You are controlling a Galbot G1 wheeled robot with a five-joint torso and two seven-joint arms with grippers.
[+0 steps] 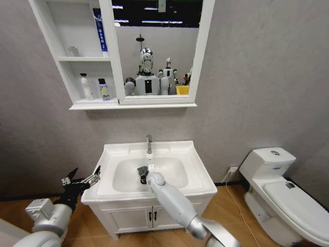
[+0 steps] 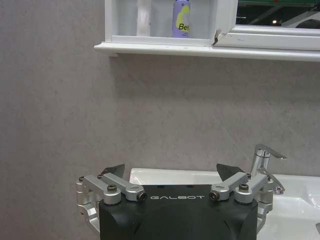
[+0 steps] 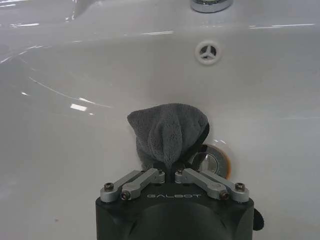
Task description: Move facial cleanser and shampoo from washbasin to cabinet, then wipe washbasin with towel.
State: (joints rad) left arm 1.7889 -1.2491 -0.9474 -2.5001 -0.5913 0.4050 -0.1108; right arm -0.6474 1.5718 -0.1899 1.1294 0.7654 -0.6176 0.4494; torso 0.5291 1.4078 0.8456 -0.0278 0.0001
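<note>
The towel [image 3: 169, 134], a dark grey bunched cloth, sits in the bowl of the washbasin [image 1: 198, 177], pressed against the white ceramic just beside the chrome drain [image 3: 212, 161], which it partly covers. It projects straight out from the tips of the right gripper [image 3: 170, 172], whose fingers are pinched together on the cloth's near end, so the towel lies directly ahead of the claw and between it and the basin's floor. A thin dark loop runs down the towel's side next to the drain. Farther along the bowl wall is the round overflow hole [image 3: 207, 52], and beyond it the base of the tap [image 1: 149, 143]. In the head view the right arm reaches in over the front rim of the washbasin, with the gripper low in the oval bowl below the tap. The left gripper [image 1: 82, 180] hovers off the basin's left edge, fingers spread wide and holding nothing. On the wall above, the cabinet [image 1: 87, 59] has a white bottle [image 1: 85, 86] and a purple bottle [image 1: 104, 90] standing side by side on its lowest shelf, beside the mirror [image 1: 157, 49].
</note>
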